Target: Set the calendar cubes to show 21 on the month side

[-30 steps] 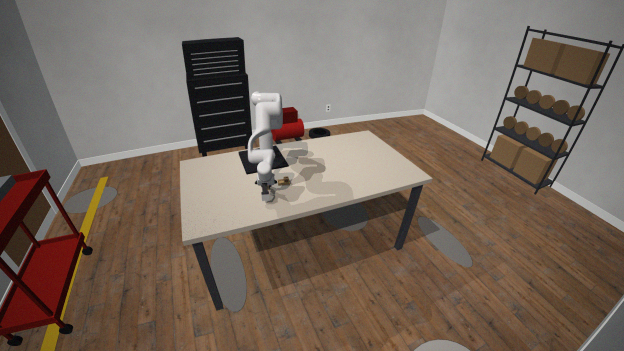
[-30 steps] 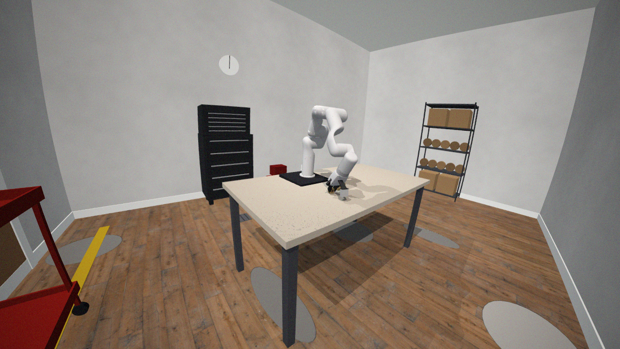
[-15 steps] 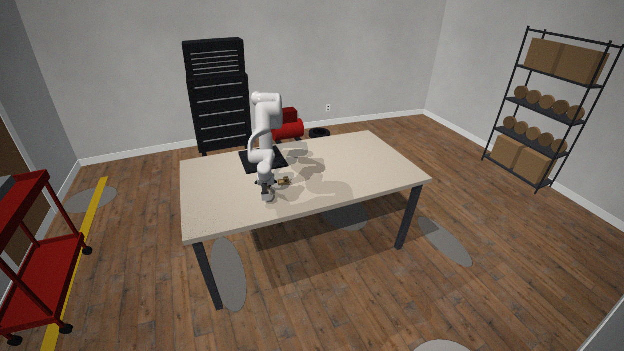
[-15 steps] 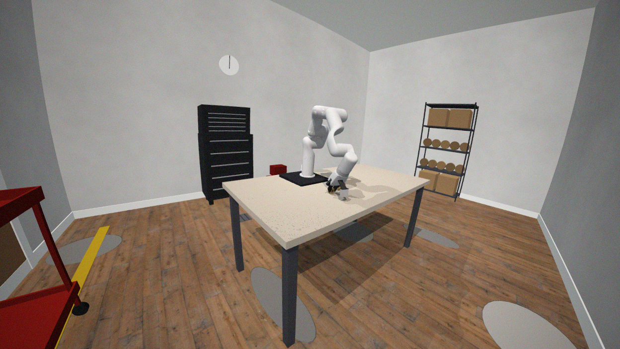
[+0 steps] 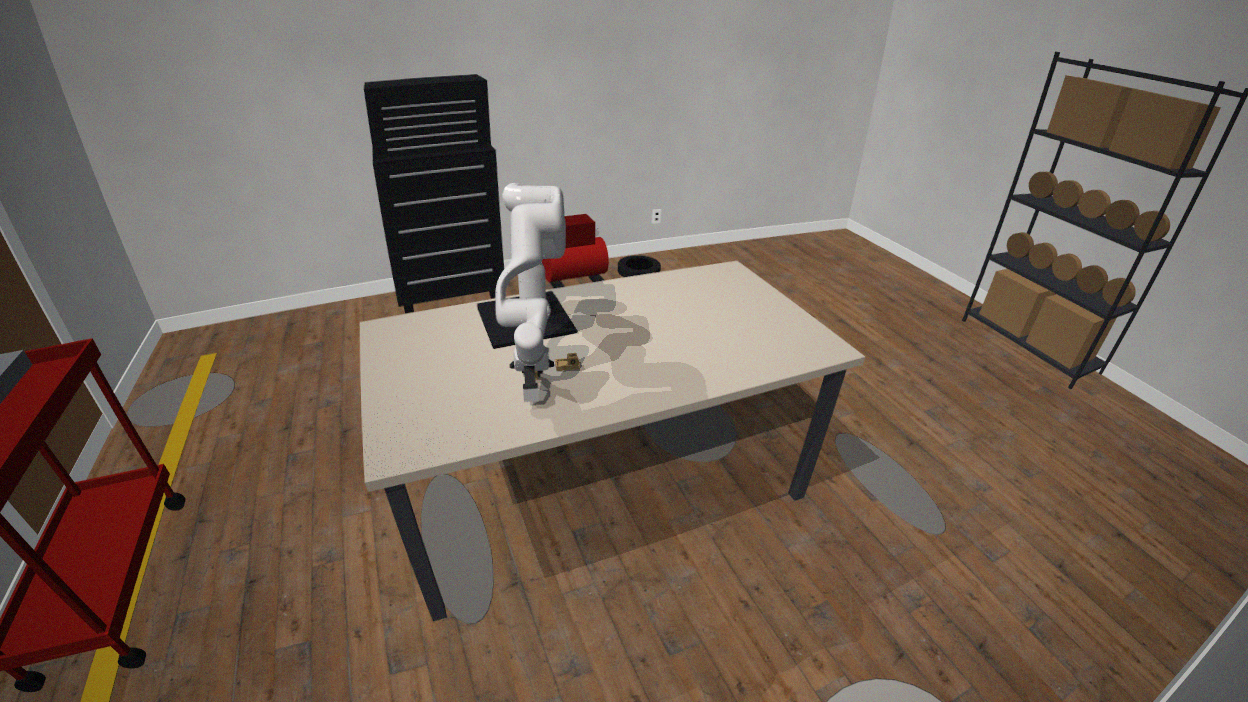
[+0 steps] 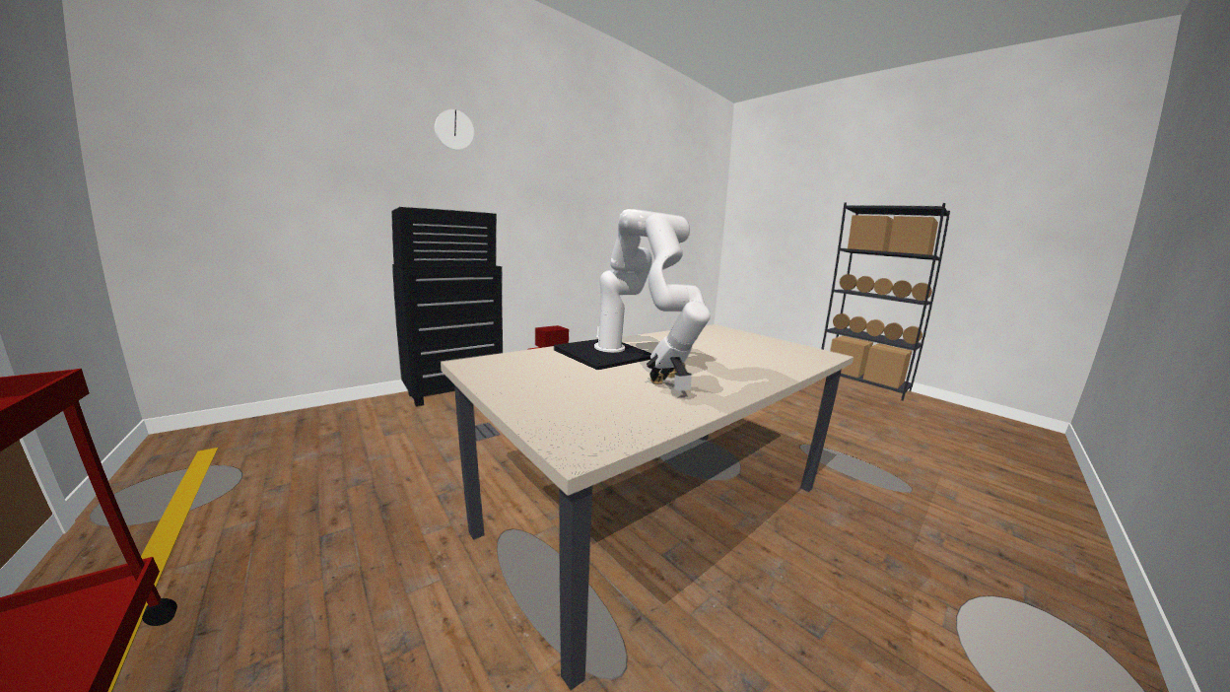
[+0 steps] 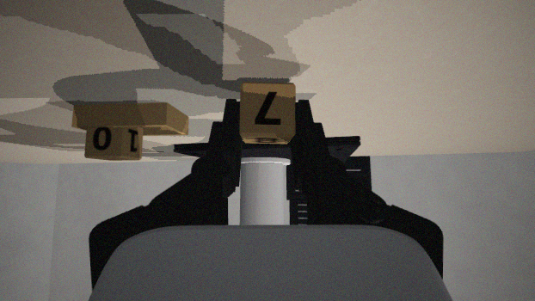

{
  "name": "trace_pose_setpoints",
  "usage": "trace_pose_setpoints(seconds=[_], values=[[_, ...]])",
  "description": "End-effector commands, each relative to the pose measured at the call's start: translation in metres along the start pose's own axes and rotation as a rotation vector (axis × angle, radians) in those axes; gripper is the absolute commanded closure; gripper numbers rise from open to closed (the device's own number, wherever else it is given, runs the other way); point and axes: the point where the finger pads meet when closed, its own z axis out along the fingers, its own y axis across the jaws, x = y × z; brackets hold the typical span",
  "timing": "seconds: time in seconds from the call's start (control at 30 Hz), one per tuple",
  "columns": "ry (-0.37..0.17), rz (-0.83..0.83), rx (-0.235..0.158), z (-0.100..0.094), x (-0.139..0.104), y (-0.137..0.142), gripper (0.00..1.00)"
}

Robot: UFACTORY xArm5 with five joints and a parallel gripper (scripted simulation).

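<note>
My gripper is shut on a wooden date cube. It holds the cube just above the table. The cube face turned to the wrist camera shows a 7. The wooden tray lies on the table off to one side of the held cube, apart from it. A wooden block at the tray shows the marks 0 and 1. The wrist view is upside down. The month's name is not in sight.
The arm's black base plate sits near the table's back edge. A black tool cabinet, a red cart and a shelf rack stand away from the table.
</note>
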Motion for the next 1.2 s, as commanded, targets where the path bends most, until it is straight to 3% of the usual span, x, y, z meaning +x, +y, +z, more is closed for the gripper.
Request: trace_pose_setpoints(seconds=[0.0,0.2,0.33,0.47,0.77,0.8,1.17], values=[[0.004,0.000,0.000,-0.0015,0.0005,0.0000,0.73],[0.004,0.000,0.000,-0.0015,0.0005,0.0000,0.73],[0.004,0.000,0.000,-0.0015,0.0005,0.0000,0.65],[0.004,0.000,0.000,-0.0015,0.0005,0.0000,0.65],[0.004,0.000,0.000,-0.0015,0.0005,0.0000,0.53],[0.004,0.000,0.000,-0.0015,0.0005,0.0000,0.31],[0.004,0.000,0.000,-0.0015,0.0005,0.0000,0.31]])
